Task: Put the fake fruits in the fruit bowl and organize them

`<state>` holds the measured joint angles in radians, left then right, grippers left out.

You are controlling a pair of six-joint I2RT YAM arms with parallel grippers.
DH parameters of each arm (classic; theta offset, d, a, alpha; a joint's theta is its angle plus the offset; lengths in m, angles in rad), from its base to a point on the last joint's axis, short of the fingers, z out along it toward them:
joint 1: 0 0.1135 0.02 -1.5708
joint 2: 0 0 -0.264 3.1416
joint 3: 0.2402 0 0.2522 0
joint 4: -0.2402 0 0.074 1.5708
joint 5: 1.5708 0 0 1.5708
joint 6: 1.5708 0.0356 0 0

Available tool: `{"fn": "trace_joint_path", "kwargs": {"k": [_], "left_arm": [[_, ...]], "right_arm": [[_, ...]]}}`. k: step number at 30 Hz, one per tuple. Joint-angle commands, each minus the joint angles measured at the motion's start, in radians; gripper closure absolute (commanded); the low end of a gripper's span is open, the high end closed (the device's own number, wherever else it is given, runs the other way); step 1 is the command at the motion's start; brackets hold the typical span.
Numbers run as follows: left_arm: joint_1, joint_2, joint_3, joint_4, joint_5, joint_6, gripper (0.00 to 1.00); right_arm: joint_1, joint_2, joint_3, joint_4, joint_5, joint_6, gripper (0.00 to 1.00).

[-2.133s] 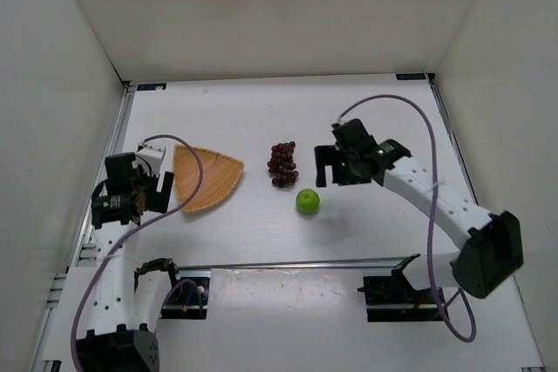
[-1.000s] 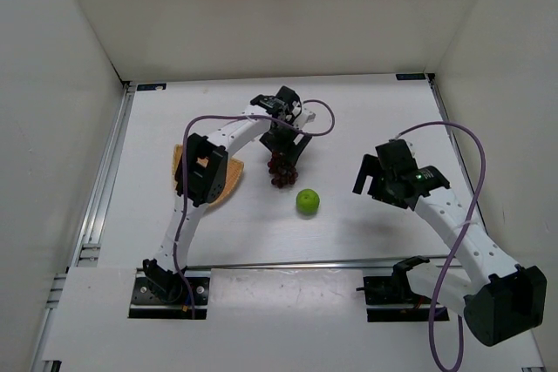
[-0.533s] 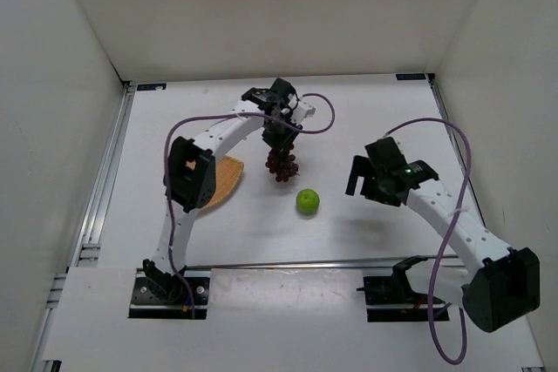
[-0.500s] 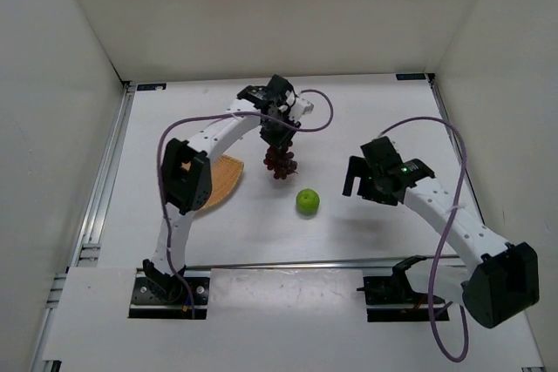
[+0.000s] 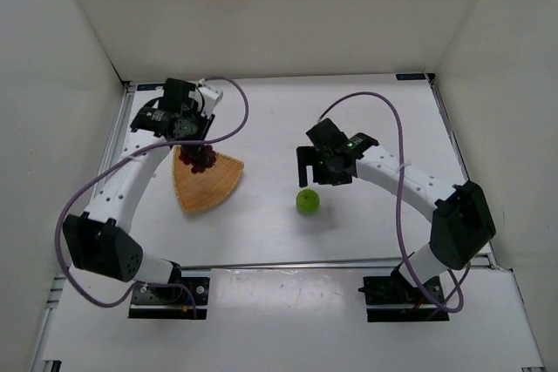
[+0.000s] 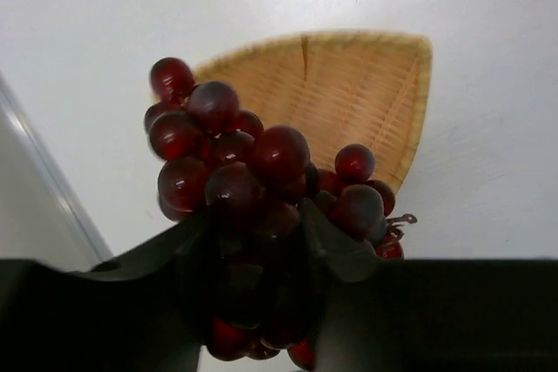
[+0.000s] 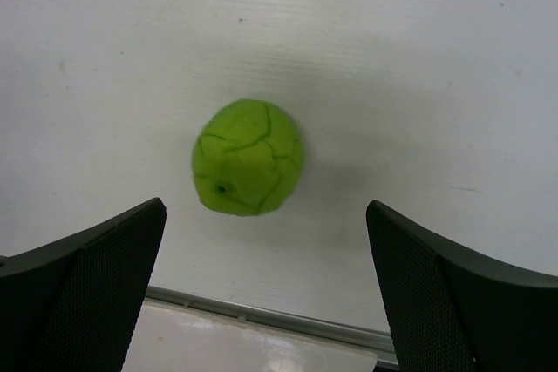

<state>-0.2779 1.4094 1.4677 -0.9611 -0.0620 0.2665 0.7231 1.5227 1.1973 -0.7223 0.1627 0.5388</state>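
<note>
My left gripper (image 5: pixel 195 143) is shut on the bunch of dark red grapes (image 5: pixel 203 157) and holds it over the far part of the fruit bowl (image 5: pixel 209 189), a tan woven basket. In the left wrist view the grapes (image 6: pixel 248 163) bulge out between my dark fingers (image 6: pixel 336 246), with the fruit bowl (image 6: pixel 357 84) beneath them. The green apple (image 5: pixel 307 201) rests on the white table right of the bowl. Just beyond the apple hangs my right gripper (image 5: pixel 318 175), open. In the right wrist view the apple (image 7: pixel 248 157) lies ahead of the open gripper (image 7: pixel 264 219), between the lines of its fingers and untouched.
White walls enclose the table on three sides. A metal rail (image 5: pixel 113 163) runs along the left edge close to the bowl. A metal strip (image 7: pixel 261 321) crosses the near side of the table below the apple. Purple cables loop off both arms.
The left gripper shut on the grapes at the table's middle and carried them left, over the bowl. The right gripper swung left and now hangs by the apple.
</note>
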Motion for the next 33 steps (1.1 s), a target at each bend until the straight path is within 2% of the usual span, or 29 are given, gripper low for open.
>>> {"fn": "trace_joint_path", "kwargs": {"k": [1,4,5,8,12,16,19,21,22,23,24,27,28,30,32,33], "left_arm": [[0.046,0.053,-0.130,0.053,-0.001,0.027,0.50],[0.091,0.097,-0.141,0.062,0.024,0.017,0.37],[0.100,0.106,-0.141,0.062,0.034,0.017,0.23],[0.111,0.115,-0.129,0.050,0.025,0.005,0.00],[0.129,0.027,-0.095,0.021,0.004,-0.004,0.00],[0.150,-0.093,-0.086,0.010,-0.085,0.005,0.00],[0.177,-0.179,-0.145,0.010,-0.163,0.023,0.00],[0.187,-0.259,-0.211,-0.007,-0.218,0.055,0.00],[0.187,-0.282,-0.233,-0.020,-0.243,0.056,0.00],[0.187,-0.323,-0.254,-0.034,-0.263,0.056,0.00],[0.209,-0.345,-0.297,-0.044,-0.284,0.066,0.00],[0.236,-0.430,-0.354,-0.065,-0.285,0.082,0.00],[0.249,-0.449,-0.377,-0.065,-0.285,0.094,0.00],[0.259,-0.489,-0.386,-0.099,-0.294,0.094,0.00],[0.269,-0.515,-0.395,-0.108,-0.294,0.105,0.00],[0.281,-0.542,-0.395,-0.108,-0.294,0.105,0.00]], "right_arm": [[0.009,0.045,0.067,0.011,-0.046,-0.023,0.00],[0.018,0.068,0.076,0.020,-0.087,-0.023,0.00],[0.018,0.068,0.076,0.020,-0.088,-0.023,0.00],[0.044,0.115,0.099,-0.020,-0.065,-0.023,0.00],[0.079,0.166,0.108,-0.045,-0.054,-0.023,0.00],[0.079,0.218,0.108,-0.055,-0.035,0.003,0.00],[0.079,0.241,0.108,-0.066,-0.014,0.012,0.04],[0.079,0.269,0.120,-0.066,-0.003,0.012,0.13],[0.079,0.278,0.120,-0.066,-0.003,0.012,0.30],[0.079,0.287,0.133,-0.066,0.009,0.012,0.38],[0.079,0.301,0.146,-0.075,0.030,0.012,0.52],[0.079,0.310,0.174,-0.075,0.049,-0.002,0.69],[0.079,0.310,0.189,-0.075,0.049,-0.017,0.78],[0.079,0.338,0.277,-0.097,0.009,-0.032,0.86],[0.088,0.370,0.364,-0.109,-0.044,-0.060,0.89],[0.105,0.385,0.466,-0.109,-0.101,-0.069,0.89]]}}
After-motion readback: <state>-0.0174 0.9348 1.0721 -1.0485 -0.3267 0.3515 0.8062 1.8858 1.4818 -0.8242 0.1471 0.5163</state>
